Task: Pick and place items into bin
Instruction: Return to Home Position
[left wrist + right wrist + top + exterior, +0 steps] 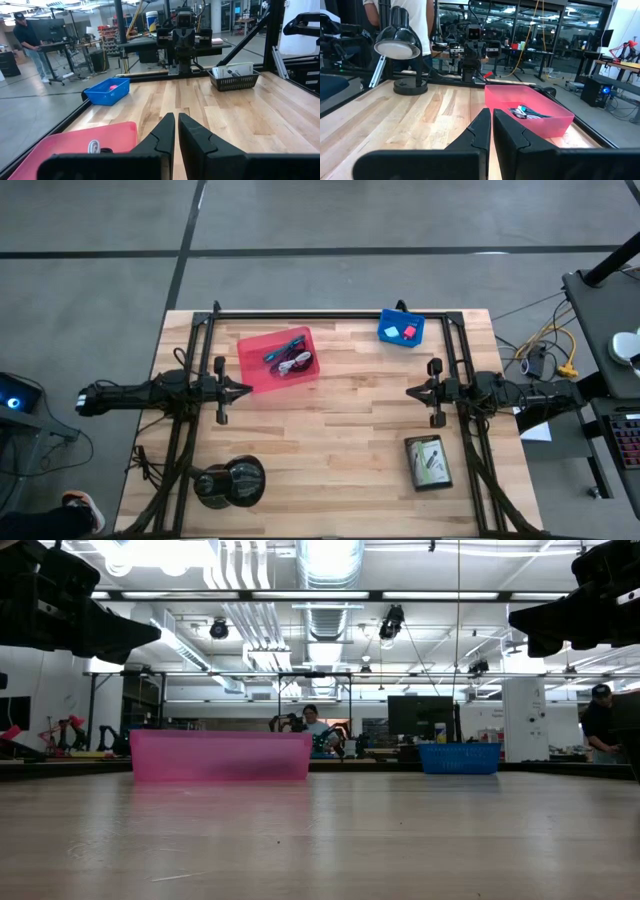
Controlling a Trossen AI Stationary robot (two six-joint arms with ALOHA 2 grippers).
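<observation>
Nearest the front edge of the wooden table (330, 430), a black desk lamp (230, 483) lies towards the left. Towards the right a black tray (409, 472) holds a pale packet (430, 460). Further back, at mid-table, the two arms face each other from opposite sides. The left gripper (244, 390) hangs just beside the near edge of the pink bin (255, 355), and the right gripper (410, 391) is well apart from it across bare wood. Both have their jaws closed together with nothing between them. Inside the pink bin lies a tangle of cords (288, 360) in blue, white and dark colours. Farthest back, by the rear rail, the small blue bin (383, 335) contains a pink cube (409, 333) and a pale teal cube (393, 330).
</observation>
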